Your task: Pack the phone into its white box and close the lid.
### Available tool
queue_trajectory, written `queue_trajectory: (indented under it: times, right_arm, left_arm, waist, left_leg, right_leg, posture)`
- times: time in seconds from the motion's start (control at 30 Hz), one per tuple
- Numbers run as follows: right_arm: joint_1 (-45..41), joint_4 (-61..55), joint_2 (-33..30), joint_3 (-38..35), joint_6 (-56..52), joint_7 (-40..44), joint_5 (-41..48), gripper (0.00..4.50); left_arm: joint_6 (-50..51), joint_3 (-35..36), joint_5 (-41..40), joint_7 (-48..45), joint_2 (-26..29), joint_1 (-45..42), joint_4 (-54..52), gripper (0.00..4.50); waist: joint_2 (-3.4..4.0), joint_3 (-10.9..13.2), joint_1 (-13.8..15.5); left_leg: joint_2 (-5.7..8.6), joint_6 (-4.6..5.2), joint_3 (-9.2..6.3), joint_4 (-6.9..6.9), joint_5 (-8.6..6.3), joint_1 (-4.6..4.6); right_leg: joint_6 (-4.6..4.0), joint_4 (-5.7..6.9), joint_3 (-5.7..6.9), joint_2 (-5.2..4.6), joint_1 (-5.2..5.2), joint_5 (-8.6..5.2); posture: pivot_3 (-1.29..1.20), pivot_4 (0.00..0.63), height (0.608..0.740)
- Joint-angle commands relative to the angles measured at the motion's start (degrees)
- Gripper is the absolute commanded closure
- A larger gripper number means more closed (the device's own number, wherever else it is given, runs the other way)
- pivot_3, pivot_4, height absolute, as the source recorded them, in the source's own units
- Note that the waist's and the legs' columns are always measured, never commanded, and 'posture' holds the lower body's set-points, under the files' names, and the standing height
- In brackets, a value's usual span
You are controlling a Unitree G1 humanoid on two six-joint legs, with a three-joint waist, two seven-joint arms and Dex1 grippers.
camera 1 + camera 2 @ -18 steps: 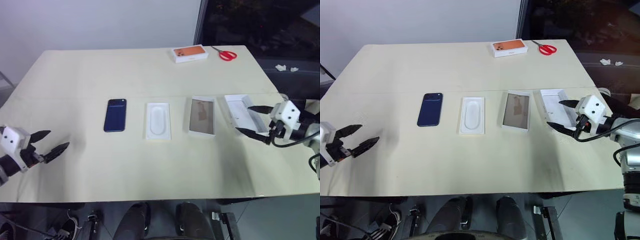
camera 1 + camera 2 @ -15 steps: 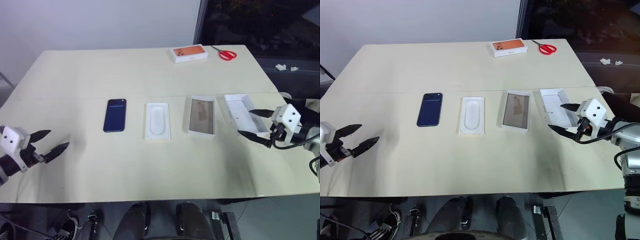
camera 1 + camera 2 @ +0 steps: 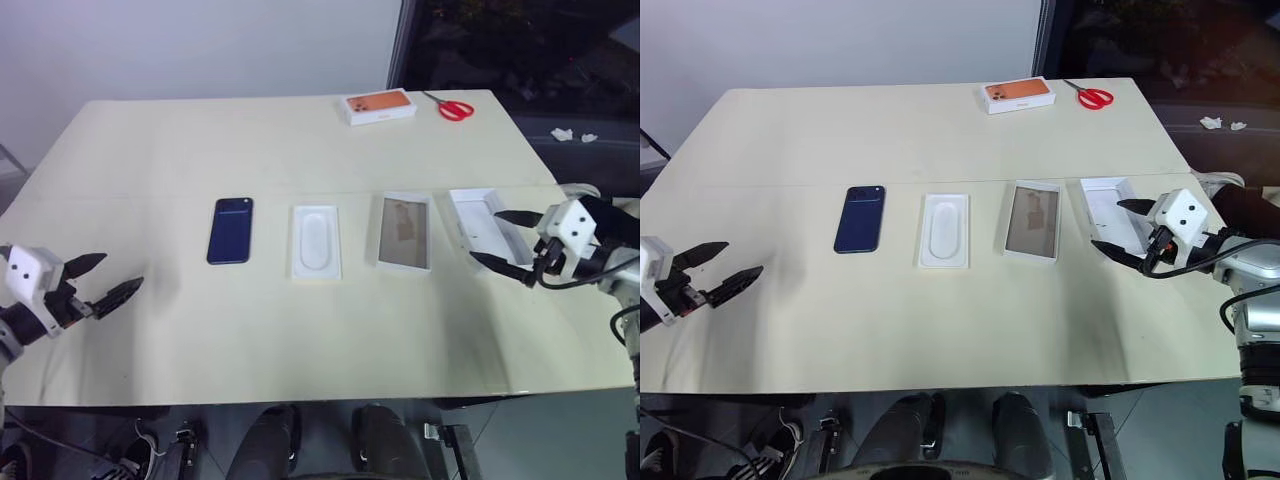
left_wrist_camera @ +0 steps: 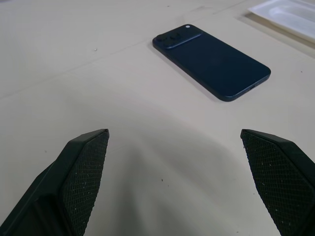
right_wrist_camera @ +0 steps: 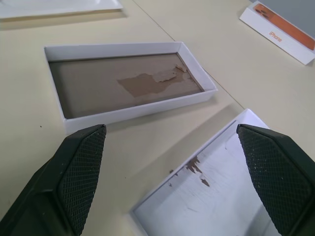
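- A wide cream-coloured table (image 3: 300, 330) stands against a pale wall, with a dark glass pane behind its far right corner.
- Four things lie in a row across the middle of the table, all apart from each other: from the robot's left, a slim dark navy-blue phone (image 3: 230, 230) lying flat (its camera cluster at the far end), a white moulded insert tray (image 3: 316, 241), a shallow white cardboard box (image 3: 405, 232) with a brownish torn lining inside, and a shallow white lid (image 3: 481, 224) lying inside up.
- At the far edge sit a white box with an orange top (image 3: 380, 107) and, just to its right, a pair of red-handled scissors (image 3: 452, 108).
- The left gripper (image 3: 112, 284) hovers near the table's left edge, well apart from the phone; its two black fingers are spread wide and hold nothing, touching nothing.
- The right gripper (image 3: 508, 247) hangs over the near right part of the lid, jaws likewise spread wide and empty (whether the lower fingertip touches the lid's rim cannot be told).
- The phone is not yet in the box.
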State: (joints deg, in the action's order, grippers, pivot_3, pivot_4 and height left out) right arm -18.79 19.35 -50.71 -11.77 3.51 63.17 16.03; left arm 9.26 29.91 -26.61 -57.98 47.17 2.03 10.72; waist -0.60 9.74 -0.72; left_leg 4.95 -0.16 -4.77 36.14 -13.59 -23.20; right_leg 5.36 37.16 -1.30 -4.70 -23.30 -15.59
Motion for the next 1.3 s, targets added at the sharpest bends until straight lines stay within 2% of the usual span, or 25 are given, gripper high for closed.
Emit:
queue_trajectory:
  times: [0.03,0.53,0.67,0.73,0.83,0.87,0.97,1.1,1.2,1.3]
  right_arm:
    - [-1.6,-1.8,0.1,-0.4,-0.9,-0.6,0.7,0.07]
    - [-1.7,-7.3,0.4,1.7,-8.3,0.2,1.8,0.07]
    - [-2.7,-11.7,1.4,4.2,-11.1,-0.1,1.6,0.07]
    - [-4.3,-12.2,2.4,4.7,-12.6,-1.1,1.8,0.07]
    - [-6.4,-12.2,4.5,6.7,-11.9,-1.9,0.5,0.07]
    - [-7.0,-12.5,5.1,7.5,-11.5,-2.2,-0.1,0.07]
    - [-8.6,-13.8,6.8,10.2,-11.0,-2.4,-1.5,0.07]
    - [-9.9,-16.3,9.4,13.8,-11.8,-2.4,-2.4,0.07]
    - [-10.4,-16.1,11.0,14.7,-11.3,-3.2,-2.9,0.07]
    - [-10.3,-16.0,11.2,14.2,-11.0,-3.5,-3.1,0.07]
  left_arm:
    - [1.7,0.3,-1.2,0.6,0.5,-0.9,-2.2,0.00]
    - [7.0,-1.2,-1.5,2.7,-0.4,-2.6,-5.1,0.00]
    - [11.0,-2.4,-3.5,3.9,-1.5,-3.5,-9.2,0.00]
    - [17.1,-3.3,-5.9,5.8,-2.0,-4.6,-11.7,0.00]
    - [32.9,-8.6,-11.8,12.4,-4.6,-10.3,-17.5,0.00]
    - [35.4,-9.9,-12.7,14.9,-6.6,-13.0,-17.8,0.00]
    - [39.0,-14.6,-12.3,19.7,-12.3,-19.1,-17.9,0.00]
    - [40.1,-20.6,-8.9,25.6,-20.7,-25.7,-12.6,0.00]
    - [41.3,-22.4,-8.4,29.2,-27.1,-28.8,-8.3,0.00]
    - [45.0,-21.4,-10.4,29.9,-29.1,-30.1,-6.7,0.00]
  waist:
    - [0.00,0.0,0.0]
    - [0.00,0.0,0.0]
    - [0.00,0.0,0.0]
    - [0.00,0.0,0.0]
    - [0.00,0.0,0.2]
    - [-0.01,0.0,0.4]
    - [-0.06,0.0,0.6]
    - [-0.06,0.0,0.2]
    - [-0.07,0.0,0.0]
    - [-0.10,0.0,0.0]
  left_leg:
    - [0.00,0.00,0.00,0.00,0.00,0.00]
    - [0.00,0.00,0.00,0.00,0.00,-0.01]
    - [0.00,0.00,0.00,0.00,0.00,-0.02]
    - [-0.01,0.00,-0.01,0.00,0.00,-0.02]
    - [0.00,0.00,-0.02,0.05,0.00,-0.04]
    - [0.03,0.00,-0.06,0.09,0.00,-0.06]
    - [0.08,0.00,-0.09,0.16,0.00,-0.08]
    - [0.10,-0.02,-0.06,0.17,0.02,-0.12]
    - [0.10,-0.03,-0.05,0.17,0.03,-0.11]
    - [0.09,-0.05,-0.05,0.18,0.05,-0.13]
  right_leg:
    - [0.00,0.00,0.00,0.00,0.00,0.00]
    - [0.00,0.00,0.00,0.00,-0.02,0.00]
    - [0.00,0.00,0.00,0.00,-0.02,0.00]
    - [0.00,0.01,0.00,0.01,-0.03,0.00]
    - [0.01,0.03,0.01,0.01,-0.02,0.01]
    - [0.01,0.04,0.03,0.00,-0.02,0.01]
    - [0.03,0.05,0.06,0.01,-0.01,0.01]
    - [0.03,0.10,0.06,0.03,-0.06,0.02]
    - [0.03,0.15,0.05,0.06,-0.08,0.02]
    - [0.03,0.17,0.06,0.08,-0.12,0.02]
  posture:
    - [0.00,0.150,0.740]
    - [0.00,0.150,0.740]
    - [0.00,0.150,0.740]
    - [0.00,0.150,0.740]
    - [0.00,0.150,0.740]
    - [0.00,0.150,0.740]
    - [0.00,0.150,0.740]
    - [0.00,0.150,0.740]
    - [0.00,0.150,0.740]
    - [0.00,0.150,0.740]
